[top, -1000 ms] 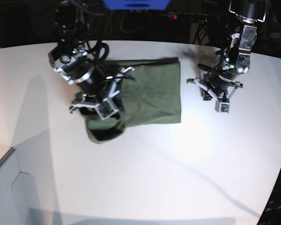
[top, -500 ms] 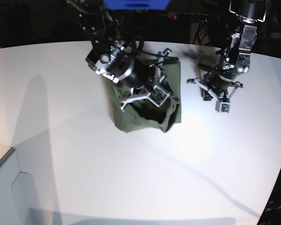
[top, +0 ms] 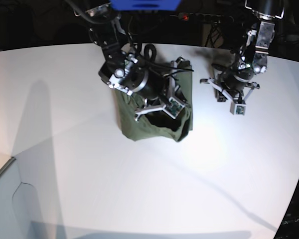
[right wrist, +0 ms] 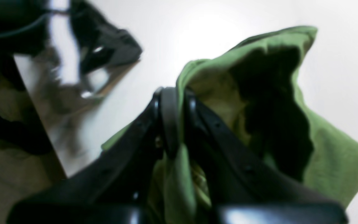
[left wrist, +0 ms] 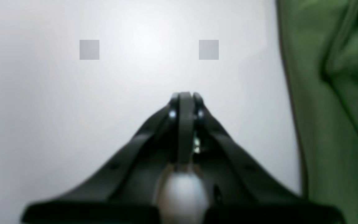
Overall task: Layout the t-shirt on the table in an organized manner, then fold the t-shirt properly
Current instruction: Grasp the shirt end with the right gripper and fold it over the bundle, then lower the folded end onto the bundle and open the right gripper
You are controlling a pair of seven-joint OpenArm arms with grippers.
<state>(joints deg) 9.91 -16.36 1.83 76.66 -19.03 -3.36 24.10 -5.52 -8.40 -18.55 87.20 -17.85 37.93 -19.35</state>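
White, smooth worktop [top: 89, 174], broad and glossy, dark clutter beyond its far edge. Olive t-shirt [top: 152, 107] lying near the far edge, roughly mid-width, partly folded into a narrow block with one layer lifted off the surface. Right claw [top: 157, 107] clenched on a fold of the t-shirt [right wrist: 322, 149], green cloth pinched between the jaws and bulging loosely around them in the right wrist view, a dark hollow gaping where the fabric sags open. Left claw [top: 234, 97] clenched on nothing, hovering just above bare worktop [left wrist: 73, 109], just beside the shirt's edge [left wrist: 328, 124] toward the worktop's right edge, not touching it.

Judged from the drape: soft, light, limp cotton, no stiffness to carry its own shape, so sagging and bunching wherever unsupported. Not fragile, not slippery against the pads, though likely to slide easily over the slick worktop when dragged. One pinch point gathers the cloth into a peak rather than lifting a clean edge. Better taken at hems, shoulder seams or sleeve edges, where doubled stitching gives firmer purchase, and at two spread points so that a straight fold line forms between them. Collar and label not discernible here.
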